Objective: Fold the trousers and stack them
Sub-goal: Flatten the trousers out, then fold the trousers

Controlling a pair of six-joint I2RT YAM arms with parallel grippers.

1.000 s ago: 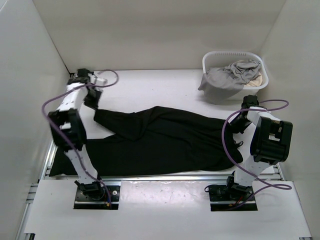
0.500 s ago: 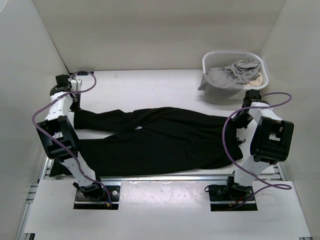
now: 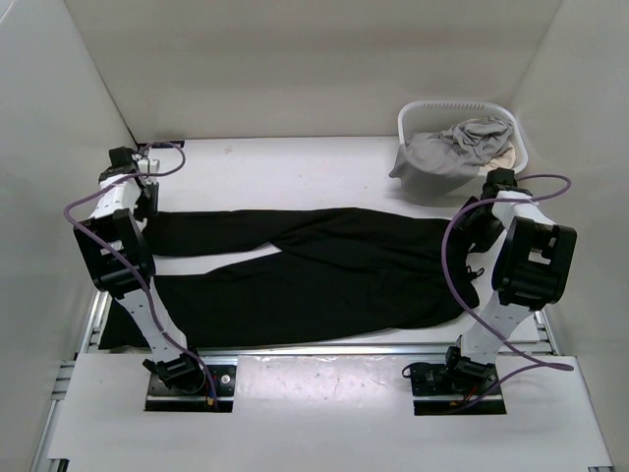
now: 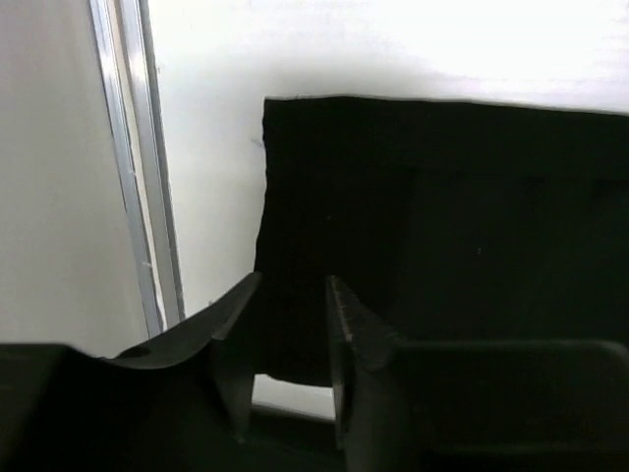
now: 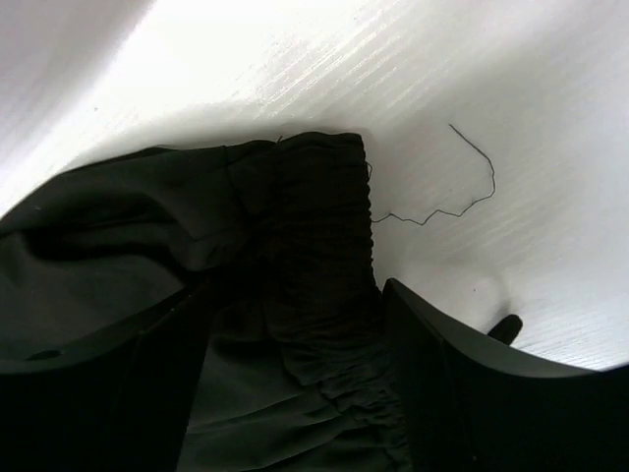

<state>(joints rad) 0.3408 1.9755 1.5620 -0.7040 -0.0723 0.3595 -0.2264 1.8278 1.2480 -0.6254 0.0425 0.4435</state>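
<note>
The black trousers (image 3: 324, 265) lie spread flat across the table, legs to the left and waistband to the right. My left gripper (image 3: 147, 202) hovers at the cuff of the far leg. In the left wrist view its gripper (image 4: 290, 334) stands open, fingers (image 4: 236, 344) slightly apart, with the flat cuff (image 4: 413, 197) beyond and below them. My right gripper (image 3: 482, 228) is at the far corner of the waistband. In the right wrist view that gripper (image 5: 295, 295) is open wide, and the gathered elastic waistband (image 5: 314, 216) lies loose between its fingers (image 5: 432, 354).
A white laundry basket (image 3: 432, 106) at the back right holds a light grey garment (image 3: 462, 143) and a beige cloth (image 3: 503, 157). White walls enclose the table on three sides. An aluminium rail (image 4: 147, 197) runs along the left edge. A loose dark thread (image 5: 442, 211) lies by the waistband.
The left gripper drew the far leg out to the left until it lay straight, then opened. The right gripper opened too, and the waistband now lies loose between its fingers.
</note>
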